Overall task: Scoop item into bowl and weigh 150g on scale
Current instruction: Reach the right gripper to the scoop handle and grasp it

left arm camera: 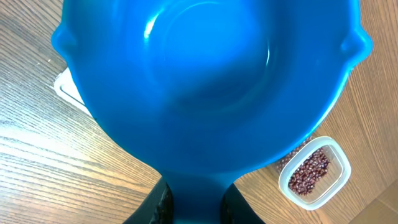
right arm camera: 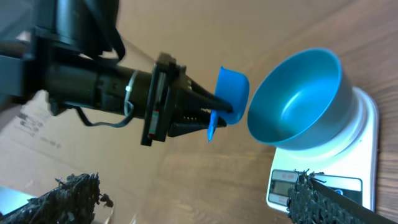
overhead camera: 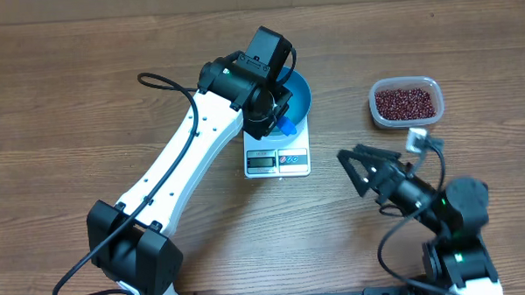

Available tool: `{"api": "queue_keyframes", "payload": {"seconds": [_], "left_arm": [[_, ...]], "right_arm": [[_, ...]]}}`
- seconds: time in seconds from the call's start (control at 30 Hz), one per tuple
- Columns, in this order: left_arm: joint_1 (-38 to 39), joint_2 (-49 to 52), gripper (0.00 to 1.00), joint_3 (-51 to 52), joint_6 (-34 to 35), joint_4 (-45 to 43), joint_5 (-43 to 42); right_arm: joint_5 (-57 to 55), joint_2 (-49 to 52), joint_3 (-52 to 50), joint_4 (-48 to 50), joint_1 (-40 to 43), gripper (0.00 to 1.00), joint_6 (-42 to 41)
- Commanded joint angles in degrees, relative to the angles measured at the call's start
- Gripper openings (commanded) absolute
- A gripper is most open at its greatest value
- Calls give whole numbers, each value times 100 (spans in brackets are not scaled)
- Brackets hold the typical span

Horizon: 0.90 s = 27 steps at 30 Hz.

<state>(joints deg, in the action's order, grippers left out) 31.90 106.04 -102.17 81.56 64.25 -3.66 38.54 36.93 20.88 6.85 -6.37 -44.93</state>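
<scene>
Right of the scale (overhead camera: 278, 157) the right hand (overhead camera: 355, 170) is held spread. On the scale the bowl (right arm camera: 298, 106) is seated; above it a scoop (right arm camera: 233, 90) is pinched by the left hand (right arm camera: 214, 111). Beyond the scale, beans (overhead camera: 405, 102) in the tub (overhead camera: 404, 81) are judged loose and light: scooped, never gripped.

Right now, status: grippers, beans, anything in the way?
Left gripper shut on scoop, above bowl. Right gripper open, moving. Bowl empty on scale; beans in tub. Nothing between tub and bowl.
</scene>
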Motion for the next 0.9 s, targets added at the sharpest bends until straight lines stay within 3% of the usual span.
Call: {"api": "queue_keyframes", "payload": {"seconds": [0.0, 0.27, 0.47, 0.73, 0.87], "left_arm": [[28, 28, 4, -118, 122, -20, 0], [28, 28, 4, -118, 122, -20, -2], [28, 28, 4, -118, 127, -22, -83], [28, 28, 4, -118, 254, -20, -87], [28, 28, 4, -118, 293, -22, -87]], "right_arm": [[-234, 868, 507, 48, -404, 99, 326], [-835, 2415, 1104, 396, -1342, 95, 601], [-1104, 3134, 1189, 1095, -1576, 90, 409], [-1193, 3807, 1189, 2017, -1578, 63, -66], [-1189, 3967, 1189, 2164, -1580, 60, -184]]}}
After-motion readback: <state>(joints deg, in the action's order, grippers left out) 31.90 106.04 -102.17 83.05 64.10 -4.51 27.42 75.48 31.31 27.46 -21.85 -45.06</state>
